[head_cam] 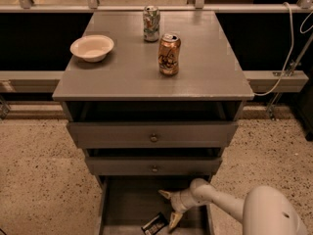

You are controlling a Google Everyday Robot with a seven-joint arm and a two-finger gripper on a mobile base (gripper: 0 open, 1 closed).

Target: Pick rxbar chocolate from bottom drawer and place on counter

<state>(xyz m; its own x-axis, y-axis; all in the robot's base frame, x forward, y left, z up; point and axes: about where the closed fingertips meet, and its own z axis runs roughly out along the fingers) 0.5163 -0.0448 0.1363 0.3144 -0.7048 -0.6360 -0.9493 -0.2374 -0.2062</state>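
The rxbar chocolate (154,224) is a small flat black wrapper with white lettering. It lies on the floor of the open bottom drawer (127,204), near the lower edge of the view. My gripper (170,207) reaches into that drawer from the right on a white arm and sits just right of and above the bar. Its two tan fingers (165,194) stand spread apart, with nothing between them. The lower finger's tip is close to the bar's right end; I cannot tell whether it touches. The counter (122,67) is the grey cabinet top above.
On the counter stand a copper-coloured can (169,54), a silver can (151,23) behind it and a white bowl (92,47) at the left. Two shallower drawers with round knobs (153,137) overhang the bottom drawer. Speckled floor lies on both sides.
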